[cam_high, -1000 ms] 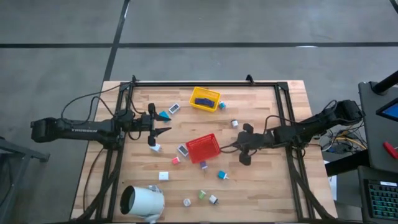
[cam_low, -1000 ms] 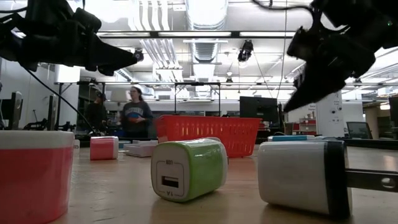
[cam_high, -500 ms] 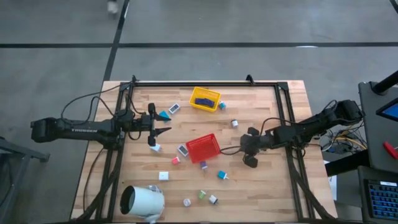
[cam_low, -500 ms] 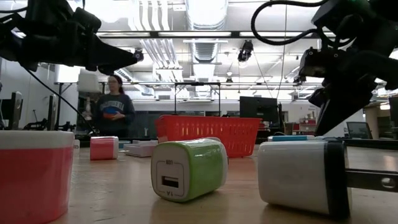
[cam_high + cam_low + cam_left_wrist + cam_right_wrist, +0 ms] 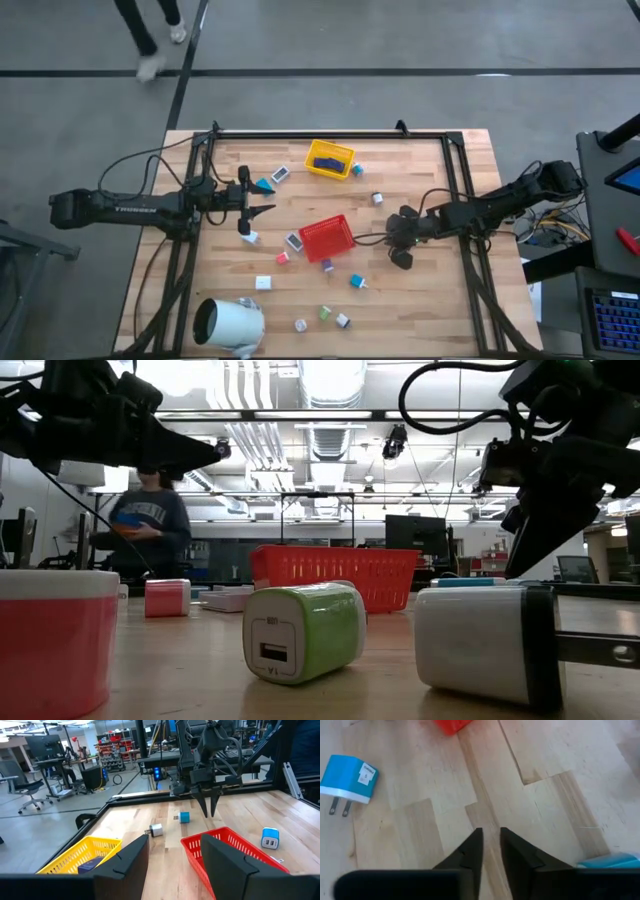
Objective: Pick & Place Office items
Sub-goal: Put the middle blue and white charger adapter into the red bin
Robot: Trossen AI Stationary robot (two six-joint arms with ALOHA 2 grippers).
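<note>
The office items are small plug-like blocks scattered on the wooden table: a teal one [image 5: 357, 282], a purple one [image 5: 327, 265], a pink one [image 5: 282, 257], a green one [image 5: 325, 312] and white ones [image 5: 263, 283]. A navy piece [image 5: 326, 161] lies in the yellow tray [image 5: 343, 152]. My right gripper [image 5: 393, 240] hangs just right of the red tray [image 5: 326, 238], slanting down, with its fingers a narrow gap apart [image 5: 491, 837] over bare wood. At the table's left my left gripper [image 5: 262, 208] points level across the table, open and holding nothing [image 5: 172, 845].
A large white cylinder [image 5: 228, 322] lies on its side at the near left corner. A black frame [image 5: 330, 133] runs round the table. A teal block [image 5: 349, 779] lies on the wood beyond my right fingers. A person [image 5: 145, 525] walks beyond the far edge.
My right gripper has tipped further downward and drawn back a little from the red tray toward the table's right edge. The person beyond the table has walked to the left.
</note>
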